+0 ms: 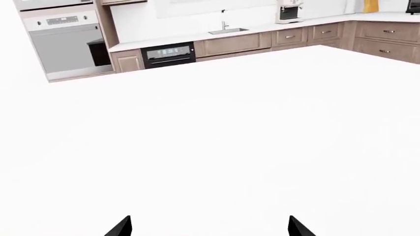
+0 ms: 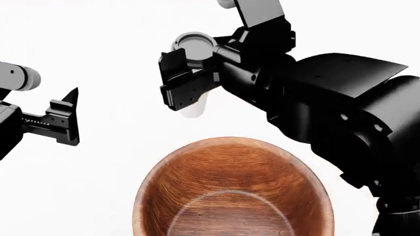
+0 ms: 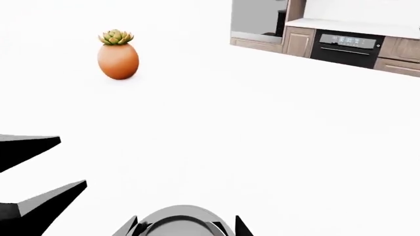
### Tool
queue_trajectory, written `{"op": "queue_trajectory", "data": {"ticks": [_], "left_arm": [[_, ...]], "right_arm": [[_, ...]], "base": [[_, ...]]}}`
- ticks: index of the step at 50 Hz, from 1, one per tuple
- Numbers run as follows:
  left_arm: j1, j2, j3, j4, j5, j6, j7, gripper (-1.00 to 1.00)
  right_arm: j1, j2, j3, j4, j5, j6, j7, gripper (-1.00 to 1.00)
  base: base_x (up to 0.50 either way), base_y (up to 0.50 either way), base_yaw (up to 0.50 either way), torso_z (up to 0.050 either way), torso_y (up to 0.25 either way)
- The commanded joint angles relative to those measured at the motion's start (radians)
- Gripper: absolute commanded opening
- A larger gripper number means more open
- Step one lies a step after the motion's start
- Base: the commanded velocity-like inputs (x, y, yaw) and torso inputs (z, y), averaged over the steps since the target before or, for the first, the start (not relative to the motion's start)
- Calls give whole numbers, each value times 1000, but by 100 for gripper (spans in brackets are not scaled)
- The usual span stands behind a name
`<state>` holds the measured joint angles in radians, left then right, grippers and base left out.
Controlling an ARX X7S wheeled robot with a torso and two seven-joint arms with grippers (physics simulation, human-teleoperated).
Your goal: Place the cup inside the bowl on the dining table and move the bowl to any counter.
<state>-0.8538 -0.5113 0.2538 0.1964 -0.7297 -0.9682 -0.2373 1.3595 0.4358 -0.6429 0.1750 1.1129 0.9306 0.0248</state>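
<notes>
A: Left wrist view: bare white worktop (image 1: 217,147); left gripper (image 1: 210,227) tips apart, empty. Far counter (image 1: 276,28) with sink.

B: Head view: right gripper (image 2: 185,81) clamped on the cup (image 2: 194,49), beyond the bowl (image 2: 229,189); nothing placed yet. Bowl's near rim cut off.

A: Right wrist view: only the lid shows.

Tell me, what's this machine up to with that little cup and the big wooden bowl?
The robot's right claw is closed around the small cream cup with a grey lid, holding it upright over the white dining table, just beyond the wooden bowl. The bowl is empty, so the cup has not gone in yet. The left claw hangs open and empty off to the side.
</notes>
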Motion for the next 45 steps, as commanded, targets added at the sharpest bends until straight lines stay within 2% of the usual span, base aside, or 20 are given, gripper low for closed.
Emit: {"op": "queue_trajectory", "data": {"ticks": [1, 9, 23, 35, 45], "left_arm": [[-3, 2, 11, 4, 3, 0, -4, 100], [-14, 0, 21, -7, 8, 4, 6, 100], [-9, 4, 34, -9, 12, 12, 7, 100], [-8, 2, 41, -4, 12, 14, 7, 100], [-9, -3, 38, 0, 4, 11, 8, 100]], "right_arm": [[-73, 178, 147, -410, 243, 172, 207, -100], [-90, 239, 232, -484, 428, 196, 307, -100], [-166, 433, 306, -663, 816, 193, 504, -100], [-215, 475, 251, -675, 904, 200, 564, -100], [-275, 451, 235, -653, 813, 203, 527, -100]], "base": [[0, 0, 0, 0, 0], [0, 0, 0, 0, 0], [0, 0, 0, 0, 0], [0, 0, 0, 0, 0], [0, 0, 0, 0, 1]]}}
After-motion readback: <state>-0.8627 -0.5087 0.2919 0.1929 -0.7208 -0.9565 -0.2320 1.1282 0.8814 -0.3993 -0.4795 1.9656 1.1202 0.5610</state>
